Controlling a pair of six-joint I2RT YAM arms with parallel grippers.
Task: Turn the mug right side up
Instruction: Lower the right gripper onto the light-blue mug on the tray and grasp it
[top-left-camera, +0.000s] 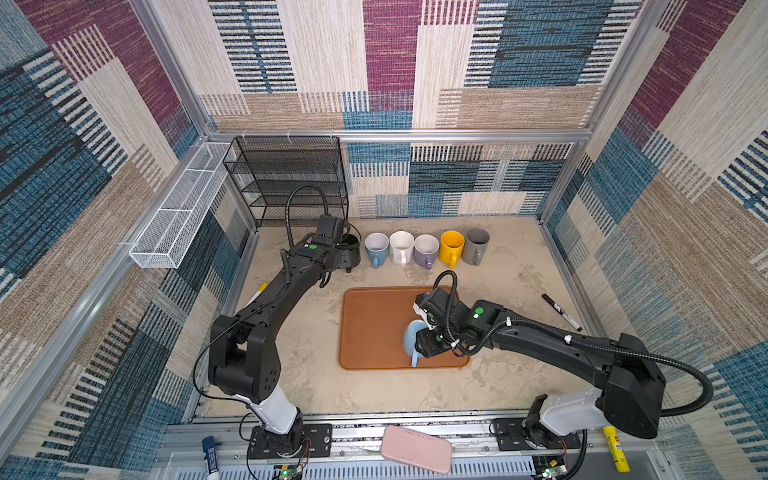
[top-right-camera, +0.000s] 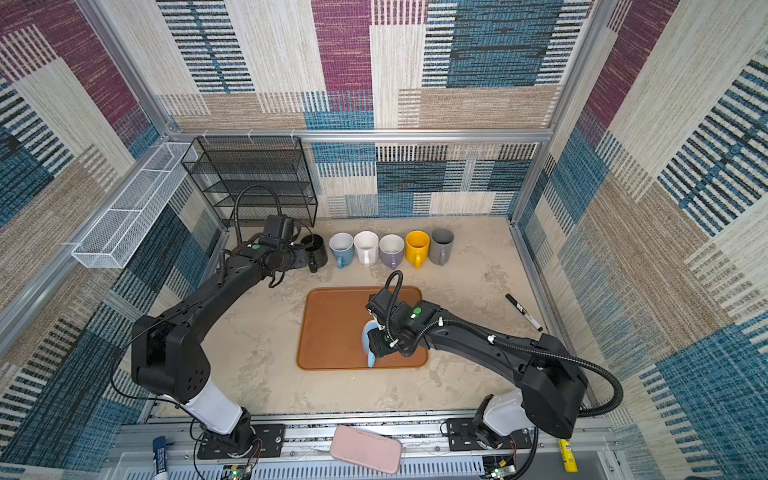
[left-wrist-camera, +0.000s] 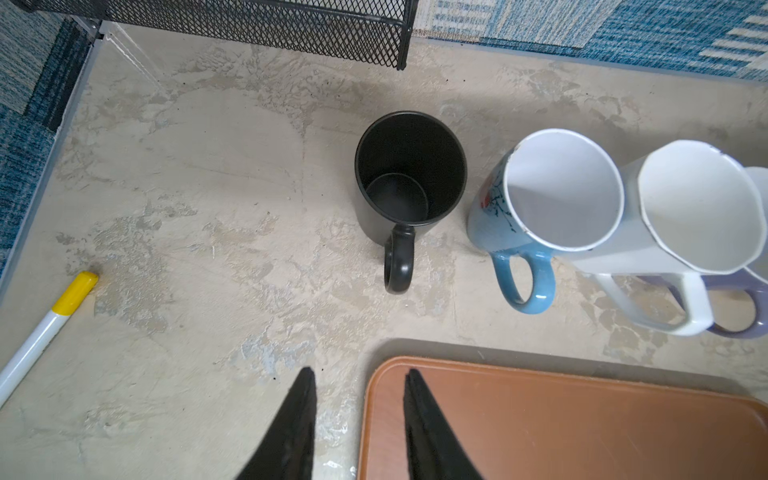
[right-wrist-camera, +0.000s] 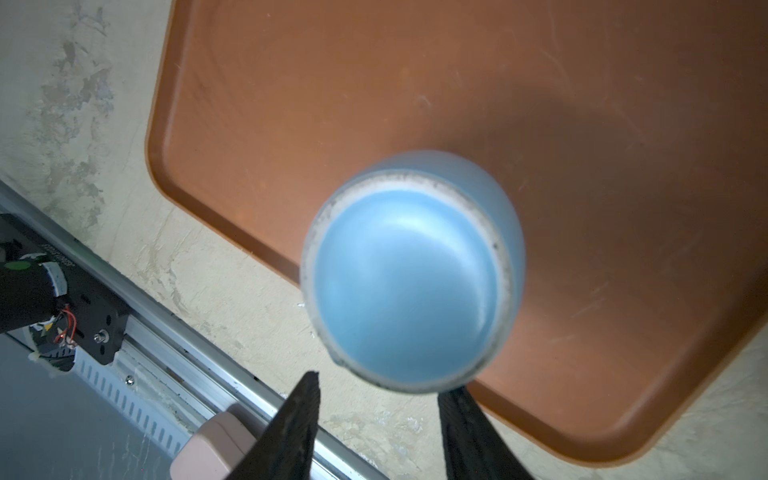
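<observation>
Light-blue ceramic mug (top-left-camera: 410, 337) sits over the near right part of the brown rectangular plastic tray (top-left-camera: 374, 324), its handle toward the front edge. In the right wrist view its base (right-wrist-camera: 407, 282) faces the camera, blurred; whether it rests or tilts cannot be told. The right gripper (right-wrist-camera: 380, 381) is at the mug, its fingers moderately apart with nothing between them, the base just past their tips. The left gripper (left-wrist-camera: 359, 372) hovers by the tray's corner, fingers narrowly apart and empty, near an upright black mug (left-wrist-camera: 409, 174).
</observation>
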